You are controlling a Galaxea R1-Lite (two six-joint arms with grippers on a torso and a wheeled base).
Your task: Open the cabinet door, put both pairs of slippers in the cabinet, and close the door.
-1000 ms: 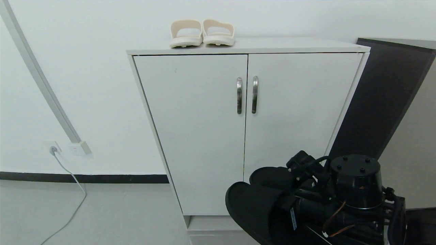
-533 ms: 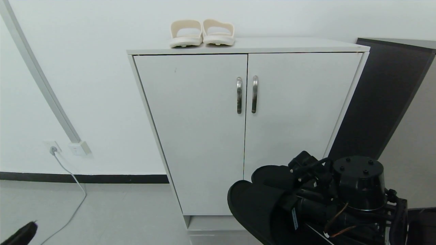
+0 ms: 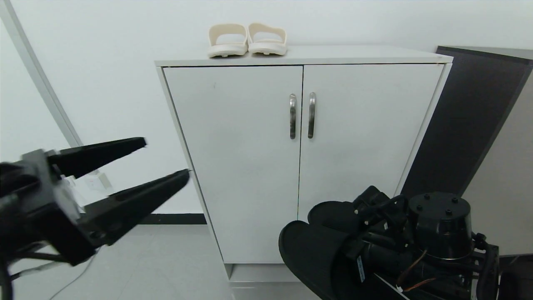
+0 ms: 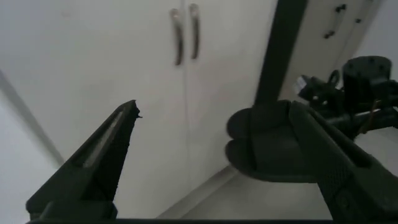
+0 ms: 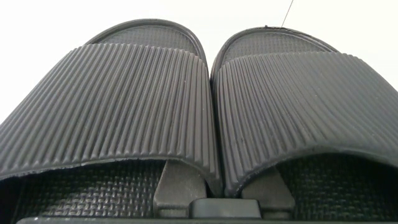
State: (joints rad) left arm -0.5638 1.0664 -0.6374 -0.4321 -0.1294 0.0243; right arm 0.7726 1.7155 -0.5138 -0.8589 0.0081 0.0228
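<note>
A white cabinet (image 3: 250,166) stands against the wall with both doors shut and two metal handles (image 3: 302,116) at the centre seam. A cream pair of slippers (image 3: 247,40) rests on its top, left of the middle. My right gripper (image 3: 360,246) hangs low in front of the right door, shut on a black pair of slippers (image 3: 320,250), seen close up as ribbed straps (image 5: 205,106). My left gripper (image 3: 164,158) is open and holds nothing, left of the cabinet at mid-door height. The left wrist view has the handles (image 4: 185,34) and the black slippers (image 4: 273,143).
A dark panel (image 3: 470,125) leans beside the cabinet's right side. On the wall to the left run a slanted grey cable duct (image 3: 37,83) and a socket with a cable (image 3: 83,266) trailing onto the bare grey floor.
My left gripper has risen from the lower left corner to mid-door height, open. The right gripper with the black slippers has barely shifted.
</note>
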